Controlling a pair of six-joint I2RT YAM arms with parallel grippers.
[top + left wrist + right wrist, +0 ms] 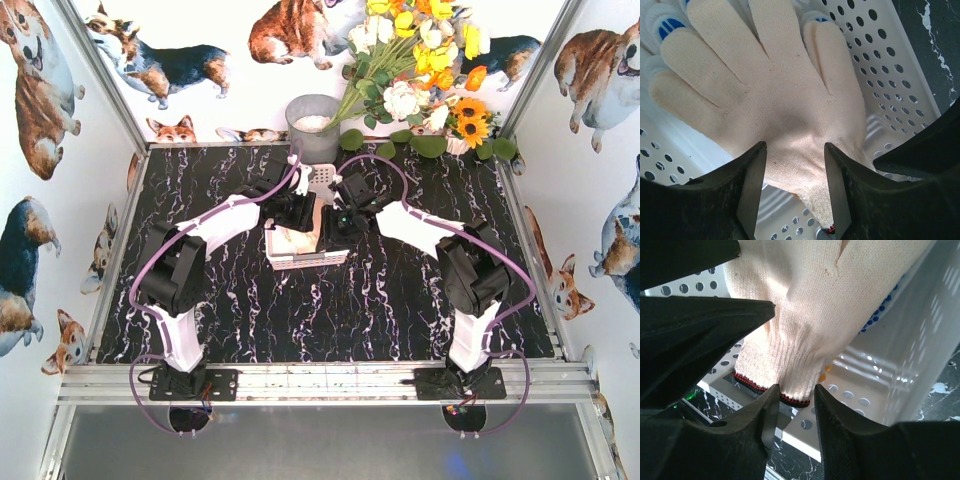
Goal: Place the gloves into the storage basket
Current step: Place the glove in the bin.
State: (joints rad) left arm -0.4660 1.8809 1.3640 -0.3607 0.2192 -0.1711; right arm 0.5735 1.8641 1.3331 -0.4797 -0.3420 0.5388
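The white perforated storage basket (300,262) stands mid-table. A cream knit glove (770,90) with a red-and-black cuff trim lies spread in it, on a blue-dotted glove (667,25). My left gripper (795,147) is low over the basket (880,65), open, its jaws straddling the glove's wrist without bunching it. My right gripper (796,389) is open a little; the corner of the glove's (810,300) cuff sits between its jaws by the basket rim (715,390), unsqueezed. In the top view the left gripper (297,212) and the right gripper (343,218) meet above the glove (298,240).
A round grey bucket (313,125) stands behind the basket, with a bunch of artificial flowers (420,60) at the back right. Printed walls close in the black marble table (400,310) on three sides. The other arm's gripper shows dark in each wrist view.
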